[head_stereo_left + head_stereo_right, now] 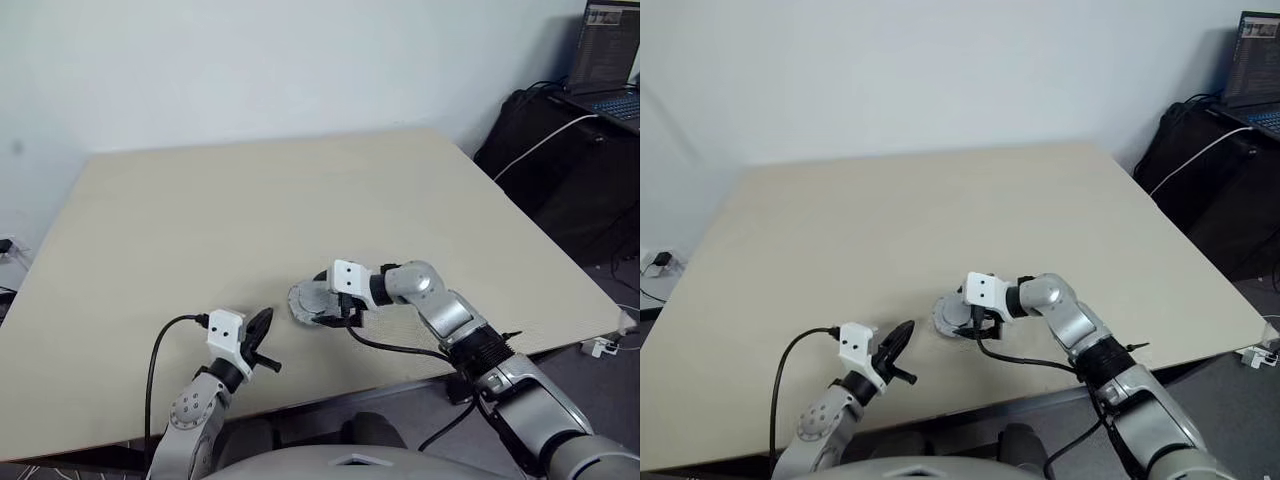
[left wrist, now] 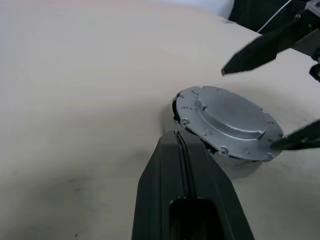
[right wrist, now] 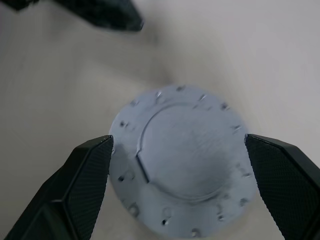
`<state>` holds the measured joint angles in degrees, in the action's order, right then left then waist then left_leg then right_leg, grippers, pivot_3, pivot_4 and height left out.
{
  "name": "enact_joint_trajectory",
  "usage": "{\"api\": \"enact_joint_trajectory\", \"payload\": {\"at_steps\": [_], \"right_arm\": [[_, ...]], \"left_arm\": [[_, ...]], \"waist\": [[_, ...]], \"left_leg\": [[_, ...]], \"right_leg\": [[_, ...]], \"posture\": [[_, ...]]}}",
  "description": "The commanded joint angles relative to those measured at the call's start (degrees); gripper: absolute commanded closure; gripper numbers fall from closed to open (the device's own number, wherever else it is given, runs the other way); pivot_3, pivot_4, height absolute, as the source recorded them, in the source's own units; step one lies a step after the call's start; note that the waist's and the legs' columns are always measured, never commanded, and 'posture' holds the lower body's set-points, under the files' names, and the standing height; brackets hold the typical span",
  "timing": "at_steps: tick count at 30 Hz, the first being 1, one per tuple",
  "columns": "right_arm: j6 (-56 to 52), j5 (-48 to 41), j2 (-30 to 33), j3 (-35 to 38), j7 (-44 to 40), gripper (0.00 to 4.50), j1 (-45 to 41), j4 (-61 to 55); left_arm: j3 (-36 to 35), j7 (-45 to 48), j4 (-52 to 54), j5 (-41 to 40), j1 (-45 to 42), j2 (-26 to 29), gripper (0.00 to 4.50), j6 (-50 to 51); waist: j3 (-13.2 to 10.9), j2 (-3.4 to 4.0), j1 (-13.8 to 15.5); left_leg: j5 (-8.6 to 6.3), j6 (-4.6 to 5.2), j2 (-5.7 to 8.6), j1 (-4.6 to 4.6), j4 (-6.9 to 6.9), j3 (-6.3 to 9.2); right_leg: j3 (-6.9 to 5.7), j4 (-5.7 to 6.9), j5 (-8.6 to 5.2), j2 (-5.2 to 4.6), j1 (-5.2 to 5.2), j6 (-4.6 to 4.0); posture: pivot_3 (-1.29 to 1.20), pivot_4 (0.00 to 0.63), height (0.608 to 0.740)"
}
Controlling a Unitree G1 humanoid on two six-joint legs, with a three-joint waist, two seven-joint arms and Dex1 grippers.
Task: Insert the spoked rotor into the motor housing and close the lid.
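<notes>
lid sits on the motor housing near the worktop's front edge; right claw spread wide, fingers flanking it; left claw pinched closed, empty, just beside it

A pale beige desk fills the frame's middle before a plain white wall. At upper right, an open laptop sits on dark furniture, a white cable trailing down.

No readable text, labels or numbers anywhere; laptop screen too small and blurred to make out.
</notes>
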<state>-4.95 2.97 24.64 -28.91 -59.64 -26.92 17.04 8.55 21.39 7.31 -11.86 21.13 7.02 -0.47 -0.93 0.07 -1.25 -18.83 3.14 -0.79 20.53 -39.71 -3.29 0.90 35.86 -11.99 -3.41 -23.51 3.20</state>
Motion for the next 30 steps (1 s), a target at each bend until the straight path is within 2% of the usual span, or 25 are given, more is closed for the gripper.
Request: {"api": "enact_joint_trajectory", "payload": {"at_steps": [1,5,9,14,22,30], "right_arm": [[0.88,0.60,-0.98,0.59,-1.05,0.02,-2.90,2.48],[-0.24,0.37,-2.80,1.94,0.11,0.02,-3.93,5.72],[-7.33,-3.62,-6.20,6.27,2.61,0.02,-3.73,5.98],[-13.67,-6.40,-6.73,8.09,1.86,0.02,-1.57,1.95],[-16.41,-7.28,-4.23,8.37,2.09,0.02,4.58,-7.40],[-18.08,-10.48,-7.47,13.90,9.45,0.02,6.56,-9.02]], "left_arm": [[0.24,-0.28,3.48,0.20,-0.09,-0.32,4.50,-1.19],[0.38,-0.44,3.87,0.32,0.11,-0.48,4.50,-1.01],[0.39,-0.57,4.25,0.30,0.23,-0.60,4.50,-0.72],[0.38,-0.60,4.65,0.29,0.19,-0.48,4.50,-0.33],[0.56,-0.45,4.85,0.18,-0.04,-0.31,4.50,0.19],[0.77,-0.06,4.54,0.04,-0.68,-0.21,4.50,0.61]], "waist": [[0.00,0.01,-0.03],[0.03,0.04,-0.15],[0.03,0.06,-0.13],[0.04,0.07,0.04],[0.03,0.10,-0.01],[0.03,0.09,-0.15]], "left_leg": [[0.00,0.00,0.00,0.00,0.00,0.00],[0.02,-0.04,-0.01,-0.03,-0.01,0.00],[0.06,-0.07,-0.02,-0.04,-0.01,0.02],[0.06,-0.06,-0.02,0.00,-0.01,0.07],[0.04,-0.03,0.05,0.03,-0.01,0.07],[0.05,-0.04,0.04,0.02,-0.01,0.06]], "right_leg": [[0.00,0.00,0.00,0.00,0.00,0.00],[0.00,0.03,0.01,0.00,0.01,0.01],[0.00,0.07,0.03,0.00,0.02,0.01],[0.00,0.05,0.04,-0.06,0.00,0.00],[-0.02,0.03,0.03,-0.06,-0.02,0.00],[-0.02,0.05,0.04,-0.03,-0.03,0.01]], "posture": [[0.00,0.000,0.740],[0.00,0.000,0.740],[0.00,0.000,0.740],[0.00,0.000,0.740],[0.00,0.000,0.740],[0.00,0.000,0.740]]}}
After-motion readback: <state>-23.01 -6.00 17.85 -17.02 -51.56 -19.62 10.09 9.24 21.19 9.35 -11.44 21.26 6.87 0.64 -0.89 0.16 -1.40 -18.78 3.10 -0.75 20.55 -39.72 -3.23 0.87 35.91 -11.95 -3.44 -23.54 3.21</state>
